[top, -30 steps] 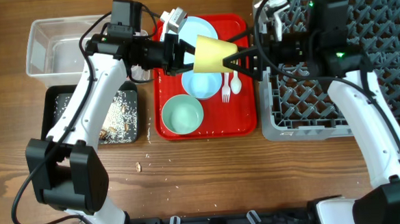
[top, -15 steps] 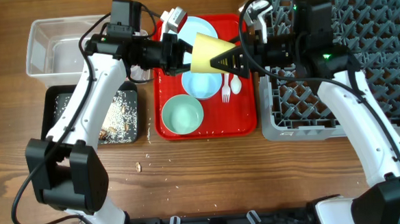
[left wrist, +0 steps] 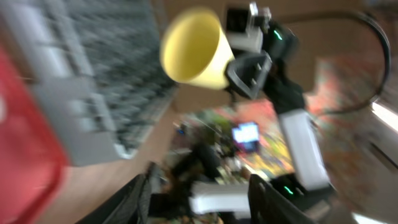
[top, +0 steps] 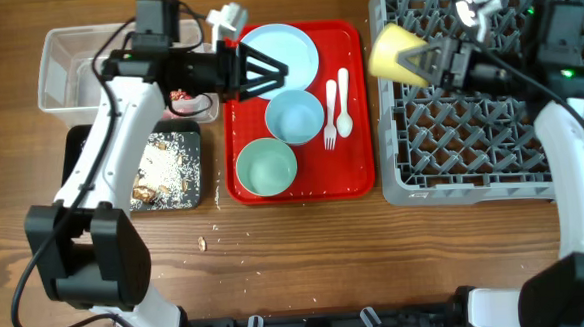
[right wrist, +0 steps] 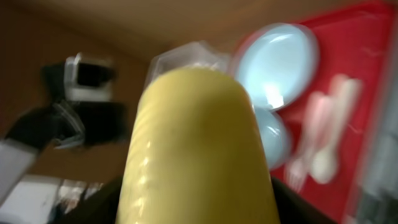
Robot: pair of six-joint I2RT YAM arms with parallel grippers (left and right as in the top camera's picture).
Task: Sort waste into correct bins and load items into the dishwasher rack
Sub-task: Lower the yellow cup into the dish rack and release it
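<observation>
Spreading across the overhead view was a brown wood-grain table (top: 307, 253), with a flat red tray (top: 357, 170) near its middle. On the tray sat a pale blue plate (top: 278, 49) at the far end, a pale blue bowl (top: 295, 116) in the middle and a pale green bowl (top: 266, 168) at the near end. A white fork (top: 330, 116) and spoon (top: 343, 106) lay side by side along its right edge.

Right of the tray, a narrow gap away, stood a large grey rack (top: 470, 124) of upright pegs. Left of the tray were a clear tub (top: 67, 65) and, nearer the robot, a black tray (top: 81, 195) strewn with whitish rice scraps (top: 167, 165). A few crumbs (top: 201, 243) dotted the bare wood in front of the tray's near left corner.

The right claw (top: 425, 62) held the yellow cup (top: 394, 51) by its base, tipped sideways in the air just past the tray's right edge, over the rack's rim. The left claw (top: 272, 74) hung over the tray's left side beside the plate, spread wide and holding nothing.

A crumpled white and red wrapper (top: 181, 95) showed in the tub's corner nearest the tray, partly under the left arm. Its print was too small to read.

From the left wrist camera, the room beyond the table was a blur of coloured clutter with one small bright screen (left wrist: 245, 134).
</observation>
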